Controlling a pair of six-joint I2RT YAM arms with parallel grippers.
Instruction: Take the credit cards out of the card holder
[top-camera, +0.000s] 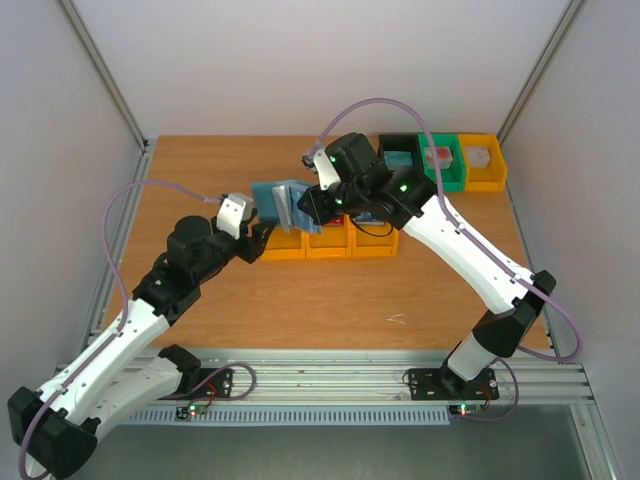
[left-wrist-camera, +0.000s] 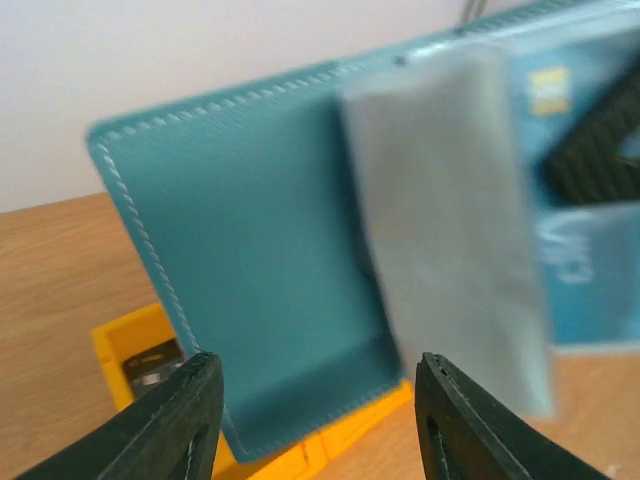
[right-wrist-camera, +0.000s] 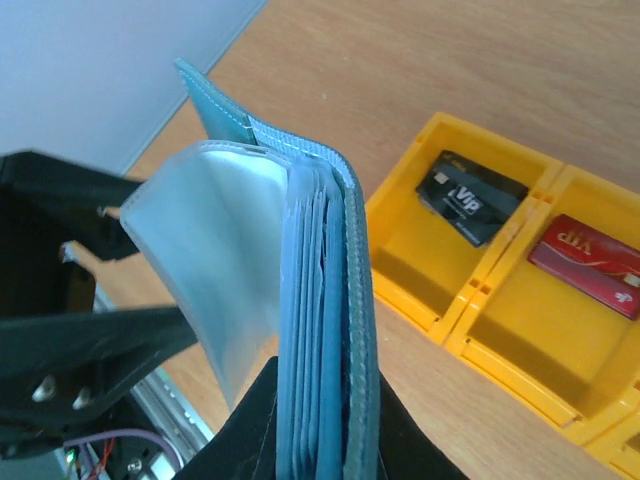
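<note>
Your right gripper (right-wrist-camera: 325, 430) is clamped on the lower edge of the card holder (right-wrist-camera: 335, 300), holding the blue wallet upright on its edge, raised beside the row of yellow bins (right-wrist-camera: 440, 335), with a clear-grey sleeve (right-wrist-camera: 215, 250) fanned out toward the other arm. Your left gripper (left-wrist-camera: 318, 420) hovers just in front of the wallet's inner face, jaws parted and gripping nothing. Two overlapping dark cards lie in a bin, a red card (right-wrist-camera: 590, 262) in the next, and a blue card (left-wrist-camera: 540, 120) sits inside a wallet sleeve.
</note>
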